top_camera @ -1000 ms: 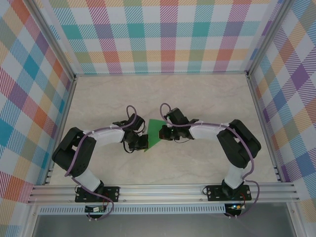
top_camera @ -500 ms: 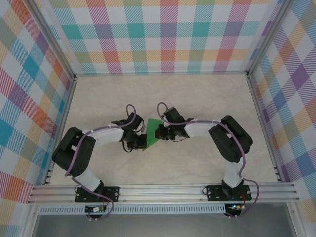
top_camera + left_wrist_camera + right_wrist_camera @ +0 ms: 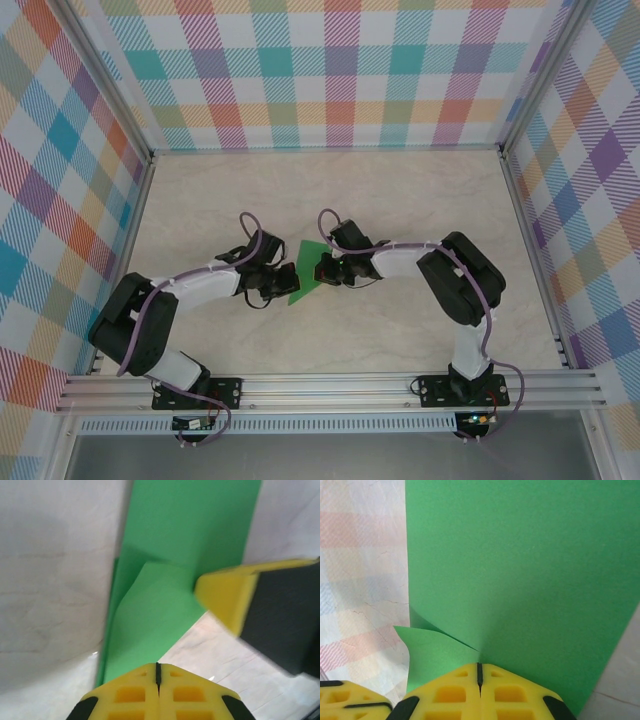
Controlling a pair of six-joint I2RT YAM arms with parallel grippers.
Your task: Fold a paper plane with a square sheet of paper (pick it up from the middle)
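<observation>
The green sheet of paper (image 3: 306, 262) lies partly folded in the middle of the table, between my two grippers. In the left wrist view the paper (image 3: 190, 530) shows overlapping layers narrowing toward my left gripper (image 3: 158, 666), whose jaws are shut with the tips at the paper's near corner. One yellow finger (image 3: 227, 592) of the right gripper rests on the sheet's right edge. My right gripper (image 3: 479, 666) is shut, its tips against the paper (image 3: 520, 555) where a small flap (image 3: 435, 652) curls up. From above, left gripper (image 3: 284, 283) and right gripper (image 3: 322, 270) flank the sheet.
The pale marbled tabletop (image 3: 400, 200) is boxed in by plaid walls (image 3: 330, 80) on three sides. An aluminium rail (image 3: 330, 385) runs along the near edge by both arm bases.
The left arm's elbow swung down and left, and its gripper slid slightly up-left along the paper. The right arm's elbow moved left. The paper shifted a little leftward.
</observation>
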